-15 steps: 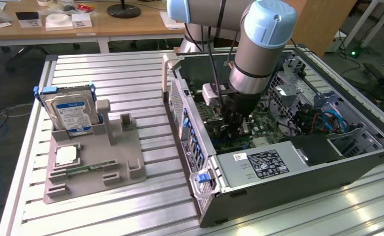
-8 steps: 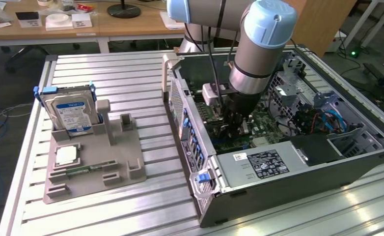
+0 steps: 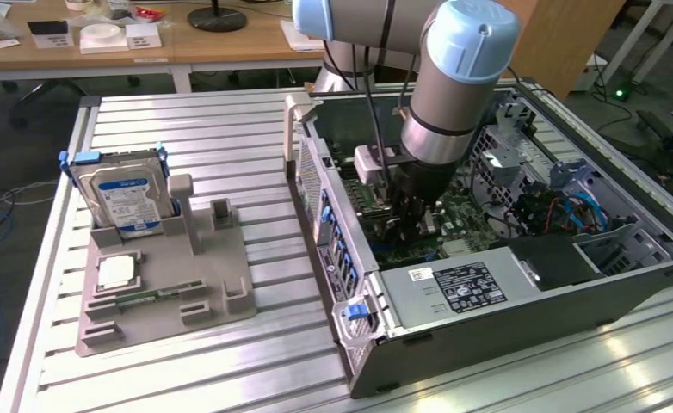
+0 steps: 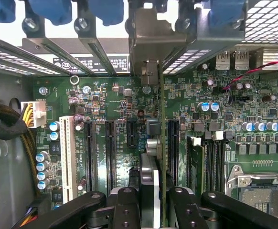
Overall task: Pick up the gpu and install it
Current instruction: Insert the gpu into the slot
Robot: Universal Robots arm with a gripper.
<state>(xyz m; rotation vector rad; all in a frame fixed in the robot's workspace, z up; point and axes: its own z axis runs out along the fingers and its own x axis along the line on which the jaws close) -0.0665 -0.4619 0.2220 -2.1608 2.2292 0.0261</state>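
We see a work table of ribbed metal slats, with wooden desks behind it carrying small boxes and a lamp base. On the exterior view's left, a grey holder tray lies on the table; a blue-labelled hard drive stands upright in it and a small green memory stick lies flat nearer its front. On the exterior view's right lies an open computer case, its green motherboard exposed.

The arm reaches down into the case. From the wrist we see the gripper with its black fingers closed on the gpu, which we meet edge-on: a thin green-edged card standing upright, with a silver block on one face and its metal end bracket up against the rear slot openings of the case. The card sits among the long black expansion slots, in line with one of them; whether it is fully seated we cannot tell.
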